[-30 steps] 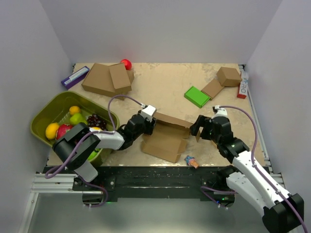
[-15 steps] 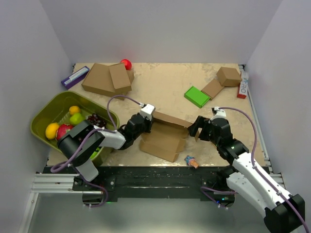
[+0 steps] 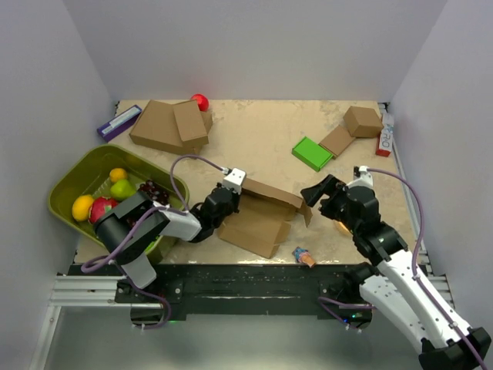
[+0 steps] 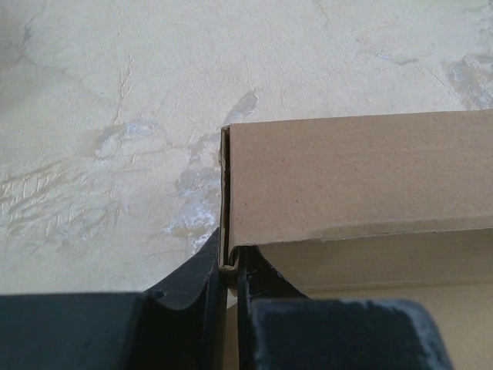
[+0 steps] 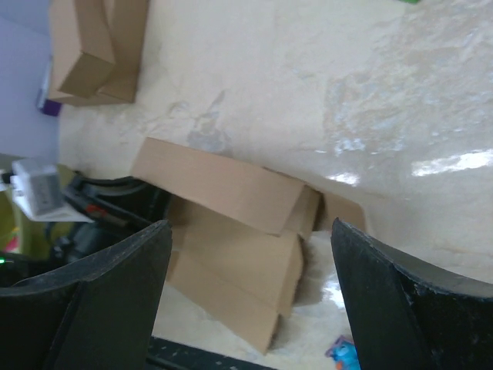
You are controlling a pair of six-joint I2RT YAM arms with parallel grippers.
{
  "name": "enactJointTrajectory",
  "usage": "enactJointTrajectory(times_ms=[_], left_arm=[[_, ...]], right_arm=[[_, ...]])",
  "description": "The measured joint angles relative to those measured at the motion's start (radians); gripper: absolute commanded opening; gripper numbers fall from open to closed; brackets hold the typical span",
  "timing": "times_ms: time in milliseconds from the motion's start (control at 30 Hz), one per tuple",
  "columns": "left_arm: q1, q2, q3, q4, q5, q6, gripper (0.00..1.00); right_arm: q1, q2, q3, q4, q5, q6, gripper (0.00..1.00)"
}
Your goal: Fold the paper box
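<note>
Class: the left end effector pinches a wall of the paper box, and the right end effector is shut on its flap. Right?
No. The right end effector is open, gripping nothing, as the right wrist view shows; the left end effector does pinch a wall of the paper box.

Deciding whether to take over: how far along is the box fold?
Done: the brown corrugated cardboard mailer box has its long far wall standing. In hand: the left pincer is clamped on a wall corner; the right pincer hangs open, clear of it. Left: the right end flap splays outward, and the top is open.
</note>
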Motion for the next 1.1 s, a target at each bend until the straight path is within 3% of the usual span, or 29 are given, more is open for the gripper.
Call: enactJointTrajectory(times_ms=[267,867,1100], left_arm=[[-0.084,0.014,0.012,-0.007,-0.117,-0.013,0.05],[-0.117,0.007,0.012,-0.029,-0.175,-0.047,0.05],[-0.141,-0.002,0.007,-0.040,-0.188,-0.064,0.05]], right_arm=[[0.001,0.045,-0.083,0.167,-0.149,0.162,0.82],[0.001,0.248,-0.167,0.373,-0.201,0.250,0.70],[0.001,0.278,-0.232,0.507,-0.202,0.314,0.59]])
